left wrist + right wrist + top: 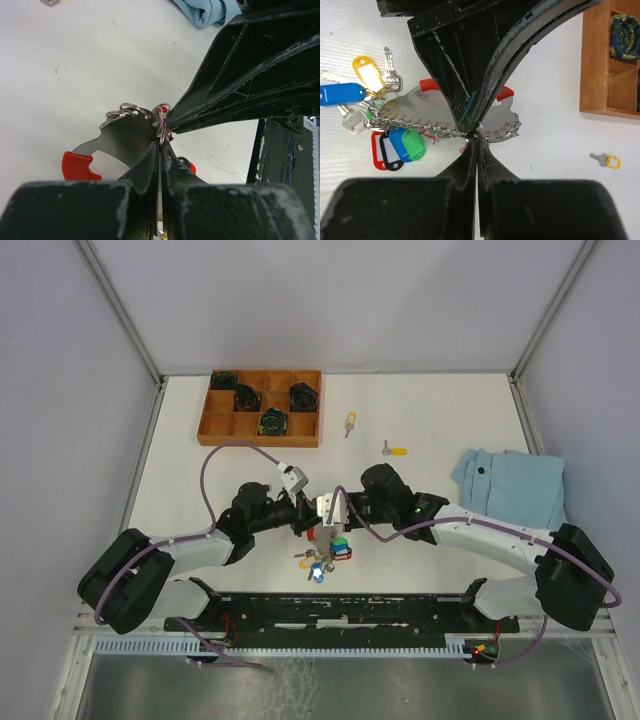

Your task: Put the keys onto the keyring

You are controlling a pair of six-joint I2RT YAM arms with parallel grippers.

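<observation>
Pinching the keyring (405, 124) from both sides: our left gripper (160, 144) and right gripper (476, 140) clamp its wire rings, tip to tip. Loose key (606, 160) lies well beyond them.

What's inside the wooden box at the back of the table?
Four dark round things sit in the wooden box, each in its own compartment; the other compartments look bare. Nothing covers the box from above, but the things are too small to identify.
</observation>
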